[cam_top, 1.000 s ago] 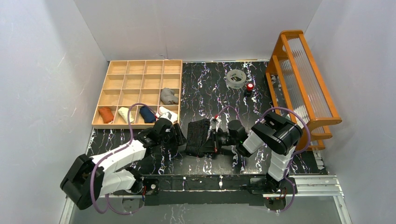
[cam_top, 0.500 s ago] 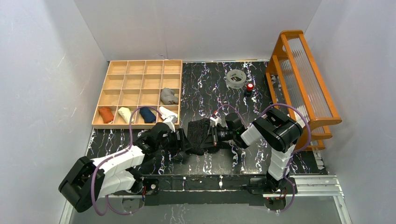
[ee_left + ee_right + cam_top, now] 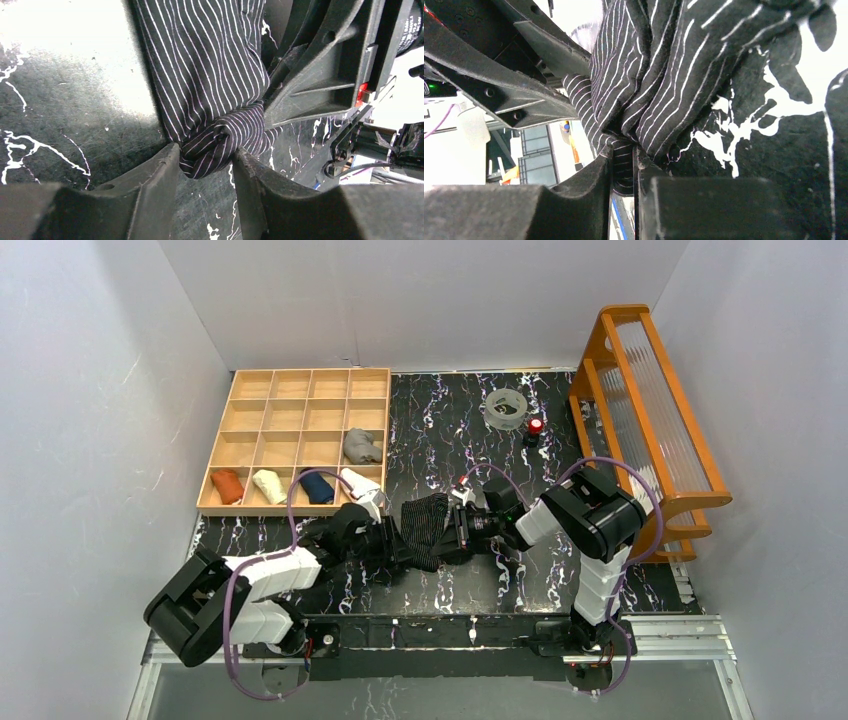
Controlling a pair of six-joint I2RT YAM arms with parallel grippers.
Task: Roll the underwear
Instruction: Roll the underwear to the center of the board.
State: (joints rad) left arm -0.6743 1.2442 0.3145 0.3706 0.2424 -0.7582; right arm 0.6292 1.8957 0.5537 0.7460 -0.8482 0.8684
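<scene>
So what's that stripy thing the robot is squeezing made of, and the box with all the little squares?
The striped underwear looks like soft, thin knit cloth, matte black with pale lines: it wrinkles and bunches where it is pinched. The compartment box looks like pale, unpainted wood, going by its tan colour and straight thin dividers; any grain is too small to see.

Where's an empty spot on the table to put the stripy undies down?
The bare tabletop between the wooden tray and the tape ring is free. It's crowded nearer the arms, where the left gripper and right gripper both pinch the striped underwear.
</scene>
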